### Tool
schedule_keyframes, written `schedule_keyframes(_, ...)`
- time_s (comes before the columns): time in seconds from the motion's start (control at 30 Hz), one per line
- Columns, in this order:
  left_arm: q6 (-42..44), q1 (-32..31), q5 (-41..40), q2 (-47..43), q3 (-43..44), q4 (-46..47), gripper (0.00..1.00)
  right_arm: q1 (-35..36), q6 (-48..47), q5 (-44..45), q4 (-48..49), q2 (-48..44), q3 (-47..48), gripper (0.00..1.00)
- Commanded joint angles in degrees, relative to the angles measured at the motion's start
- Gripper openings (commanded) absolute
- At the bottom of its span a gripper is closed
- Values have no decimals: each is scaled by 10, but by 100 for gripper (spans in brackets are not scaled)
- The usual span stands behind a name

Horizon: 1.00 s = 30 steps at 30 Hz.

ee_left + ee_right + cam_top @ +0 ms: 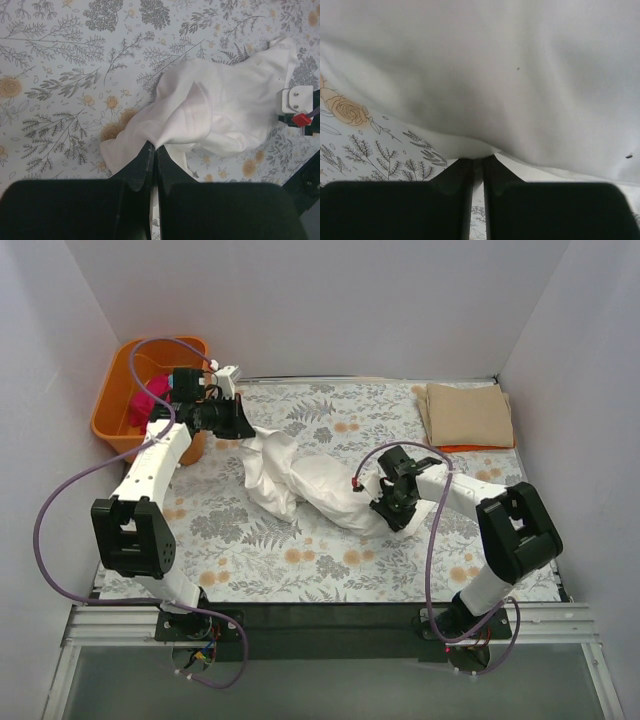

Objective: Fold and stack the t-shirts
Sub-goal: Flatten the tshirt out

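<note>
Right wrist view puts us closest: the right gripper (477, 161) is closing its fingers on a hem of the white t-shirt (520, 75), which fills most of that picture. Seen from above, the shirt lies as a bunched roll across the middle of the floral table covering (300, 565), running from near right to far left. At its far end the left gripper (243, 425) pinches another edge. We judge the two opposite grips are meant to draw the cloth out flat before any fold. Beyond, at the far left, the orange tub (112, 415) holds a magenta t-shirt (145, 402), and in the far right corner a tan t-shirt (468, 415) lies folded, likely the start of the stack.
</note>
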Motion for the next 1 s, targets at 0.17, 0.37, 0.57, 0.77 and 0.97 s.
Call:
schedule_keyframes(0.17,6,31,-15,-33,15,-32,0,-13,0,29,-28,-108,27,1)
schedule_keyframes(0.37,16,46,3,-70,-3,-37,0,-53,-44,-39,-133,-220,110,1)
schedule_keyframes(0.57,-4,63,-16,-66,43,9,0,-176,-78,-42,-118,-167,222,1)
schedule_keyframes(0.77,-39,68,-31,42,181,64,0,-230,-65,-39,-53,-37,398,1)
schedule_keyframes(0.97,-72,69,-42,139,375,132,0,-240,-45,-9,-19,69,614,1)
